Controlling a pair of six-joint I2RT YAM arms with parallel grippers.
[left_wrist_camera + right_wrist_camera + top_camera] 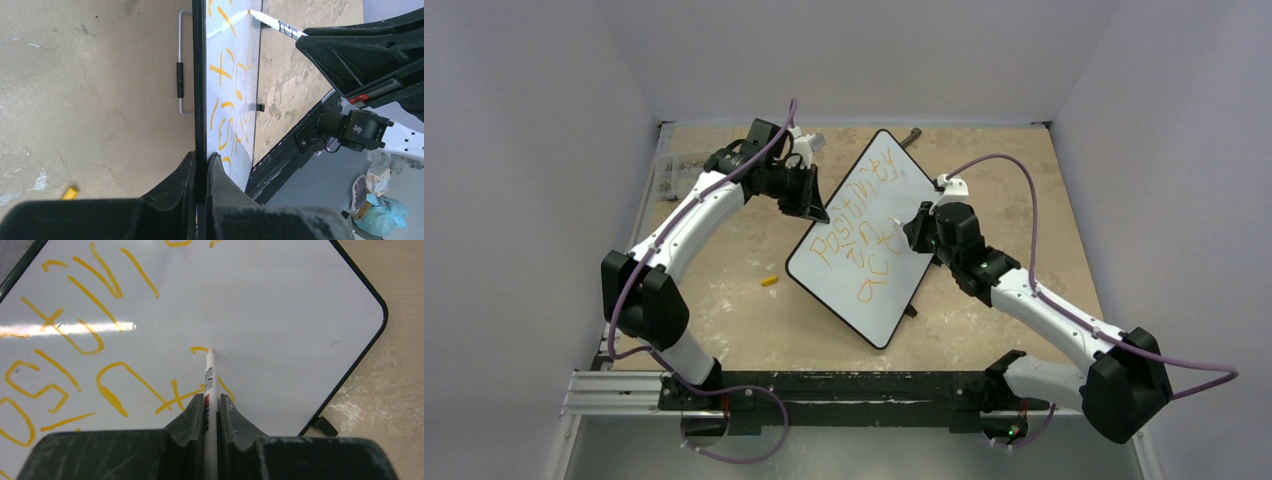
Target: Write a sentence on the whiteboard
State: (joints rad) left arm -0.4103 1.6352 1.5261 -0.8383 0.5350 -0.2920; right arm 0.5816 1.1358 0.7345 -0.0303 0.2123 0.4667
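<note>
The whiteboard [886, 305], mid-frame on the worktop [724, 330], looks light, stiff and slick, best held by its thin black edge, where the left hand [201, 160] pinches it while the right hand [211, 402] clamps the marker [210, 377], its tip at the sentence [864, 225].

My table [724, 335] is tan, with pale smudges and scratches all over it. The whiteboard [874, 315] sits in the middle, turned like a diamond. One little black foot [911, 312] pokes out at its near right side. A small yellow piece [769, 281] lies on the bare top, just left of the board. Some tiny bits [669, 172] lie in the far left corner, too small to tell.
</note>
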